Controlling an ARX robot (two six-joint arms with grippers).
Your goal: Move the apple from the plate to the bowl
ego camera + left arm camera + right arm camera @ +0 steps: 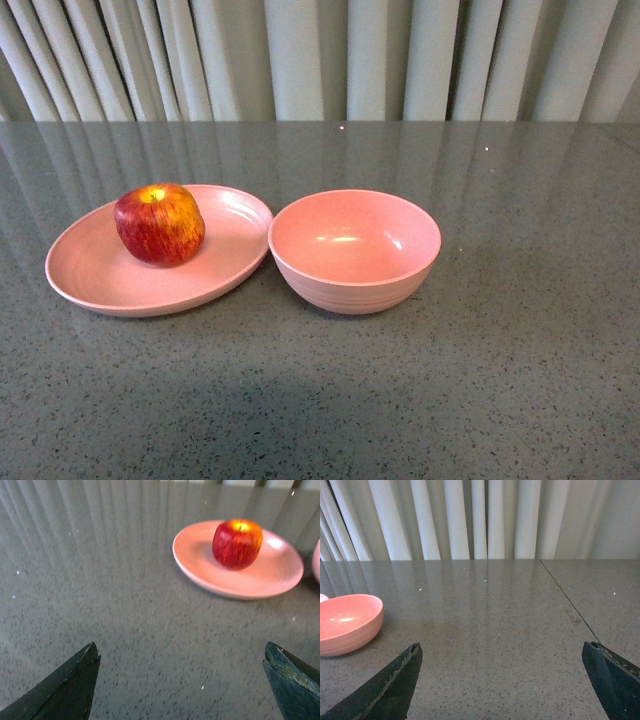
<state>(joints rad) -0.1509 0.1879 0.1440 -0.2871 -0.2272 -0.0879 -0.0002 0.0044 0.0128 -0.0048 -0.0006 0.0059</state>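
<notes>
Apple (pixel 159 223) on plate (pixel 100 270), out in front of wide-open, empty left gripper (pixel 180 645); farther from right gripper (pixel 500 645), open and empty too.

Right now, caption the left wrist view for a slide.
Open left end effector over the table, apple on plate ahead.
</notes>
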